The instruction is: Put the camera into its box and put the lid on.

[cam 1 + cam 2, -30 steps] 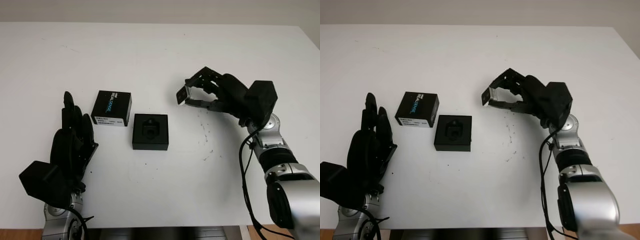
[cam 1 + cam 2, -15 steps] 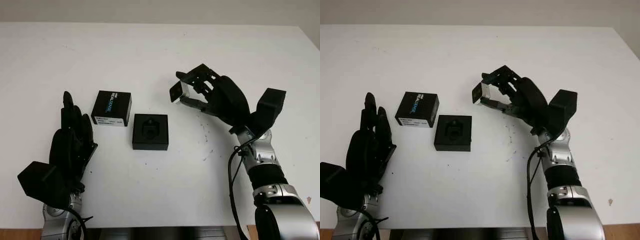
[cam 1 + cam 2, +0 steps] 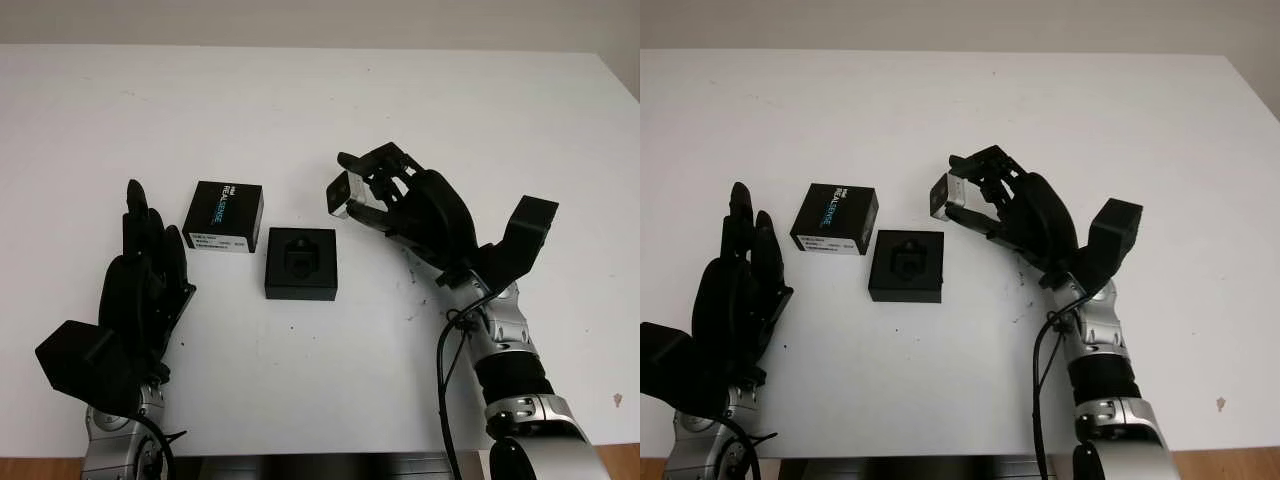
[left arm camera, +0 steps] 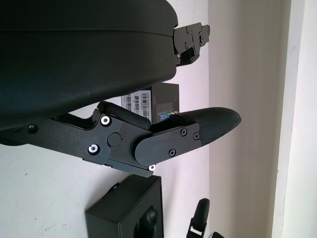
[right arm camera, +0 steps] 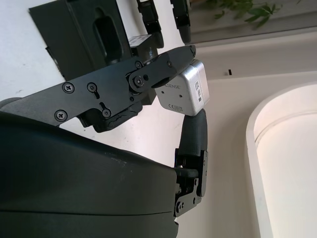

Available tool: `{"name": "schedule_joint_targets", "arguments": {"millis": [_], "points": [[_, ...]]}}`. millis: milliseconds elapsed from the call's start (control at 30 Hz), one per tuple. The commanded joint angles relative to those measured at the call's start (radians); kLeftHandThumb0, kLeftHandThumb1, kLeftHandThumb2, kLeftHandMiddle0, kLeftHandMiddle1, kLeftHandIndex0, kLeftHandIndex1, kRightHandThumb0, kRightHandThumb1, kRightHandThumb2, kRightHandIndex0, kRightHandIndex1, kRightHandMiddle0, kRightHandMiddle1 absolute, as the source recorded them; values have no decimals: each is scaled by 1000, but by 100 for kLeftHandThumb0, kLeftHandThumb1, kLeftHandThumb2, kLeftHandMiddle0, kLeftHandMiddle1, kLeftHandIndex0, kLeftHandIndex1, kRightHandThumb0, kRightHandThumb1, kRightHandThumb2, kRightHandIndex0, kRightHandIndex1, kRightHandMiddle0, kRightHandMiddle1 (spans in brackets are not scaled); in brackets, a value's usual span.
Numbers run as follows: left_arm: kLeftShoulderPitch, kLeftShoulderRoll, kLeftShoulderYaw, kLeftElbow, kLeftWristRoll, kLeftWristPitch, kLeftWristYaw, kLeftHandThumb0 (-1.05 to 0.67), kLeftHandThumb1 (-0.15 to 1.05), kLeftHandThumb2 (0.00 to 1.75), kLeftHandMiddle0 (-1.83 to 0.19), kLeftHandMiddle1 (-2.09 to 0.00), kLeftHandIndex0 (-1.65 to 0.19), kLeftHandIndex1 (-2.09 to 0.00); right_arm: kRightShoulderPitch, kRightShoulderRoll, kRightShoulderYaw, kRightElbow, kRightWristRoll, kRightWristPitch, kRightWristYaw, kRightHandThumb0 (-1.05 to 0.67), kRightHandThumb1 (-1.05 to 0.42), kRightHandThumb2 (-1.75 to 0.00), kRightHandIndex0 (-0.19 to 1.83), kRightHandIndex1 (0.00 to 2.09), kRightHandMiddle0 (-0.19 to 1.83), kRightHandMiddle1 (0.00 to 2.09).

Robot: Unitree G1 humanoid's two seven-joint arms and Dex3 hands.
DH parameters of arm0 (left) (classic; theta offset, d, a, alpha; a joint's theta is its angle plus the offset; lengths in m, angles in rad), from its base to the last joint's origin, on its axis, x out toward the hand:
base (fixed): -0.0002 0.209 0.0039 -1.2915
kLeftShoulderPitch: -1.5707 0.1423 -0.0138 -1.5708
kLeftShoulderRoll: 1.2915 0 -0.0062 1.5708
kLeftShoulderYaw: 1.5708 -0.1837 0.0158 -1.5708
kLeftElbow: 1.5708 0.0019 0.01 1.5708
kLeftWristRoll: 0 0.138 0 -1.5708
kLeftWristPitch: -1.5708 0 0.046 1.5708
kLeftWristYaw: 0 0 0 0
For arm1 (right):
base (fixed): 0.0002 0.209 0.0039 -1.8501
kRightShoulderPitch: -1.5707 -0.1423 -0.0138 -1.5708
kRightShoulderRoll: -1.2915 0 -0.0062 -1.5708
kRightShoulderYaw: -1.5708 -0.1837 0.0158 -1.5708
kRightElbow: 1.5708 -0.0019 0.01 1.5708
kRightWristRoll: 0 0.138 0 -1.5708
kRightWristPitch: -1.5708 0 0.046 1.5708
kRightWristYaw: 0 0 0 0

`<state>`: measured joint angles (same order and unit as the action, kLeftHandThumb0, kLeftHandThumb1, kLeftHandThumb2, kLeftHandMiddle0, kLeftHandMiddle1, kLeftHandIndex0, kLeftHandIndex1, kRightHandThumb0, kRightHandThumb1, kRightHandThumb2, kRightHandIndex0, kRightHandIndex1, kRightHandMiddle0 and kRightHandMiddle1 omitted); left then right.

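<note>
The right hand (image 3: 375, 195) is reaching over the white table (image 3: 320, 100) from the lower right, with its fingers curled around a small silver camera (image 3: 340, 193) and gripping it above the tabletop. The camera is sitting at the tips of the fingers, up and to the right of the open black box (image 3: 301, 263) and near it, but not over it. In the right wrist view the camera (image 5: 184, 89) is showing a silver face with small printed text, and one black finger (image 5: 148, 74) is pressing on its side while another is closing in from the opposite side.

The box is lying on the table in the middle, its dark moulded hollow facing up and holding nothing. The lid (image 3: 224, 216) is lying just beside it to the left, a black piece with white and blue lettering on top and a white barcode label on its near side, apart from the box by a narrow gap.

The left hand (image 3: 145, 290) is staying out of the work at the lower left of the table, open and holding nothing, near the lid but not touching it
</note>
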<state>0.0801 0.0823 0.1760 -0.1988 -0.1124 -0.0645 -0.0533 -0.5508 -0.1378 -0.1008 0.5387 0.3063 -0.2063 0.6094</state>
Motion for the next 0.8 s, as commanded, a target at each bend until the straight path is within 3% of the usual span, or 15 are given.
{"name": "schedule_joint_targets", "arguments": {"millis": [0,267,767], "points": [[6,4,0,0,5,-12,2,-68,105,69,19,0,19,0,19,17,-5,-1,0,-17,-11,-41,-104,-6,-19,74,19,178],[5,5,-1,-3,-2,-4,-2,-68,105,69,19,0,19,0,58,70,-9,-34,18,-5,-52,-42,-104,-6,-17,76,21,180],[0,0,-4,12,3,-14,4,-67,105,68,19,-1,19,-1,115,94,31,-106,9,27,-51,-44,-105,-9,-14,69,20,179]]}}
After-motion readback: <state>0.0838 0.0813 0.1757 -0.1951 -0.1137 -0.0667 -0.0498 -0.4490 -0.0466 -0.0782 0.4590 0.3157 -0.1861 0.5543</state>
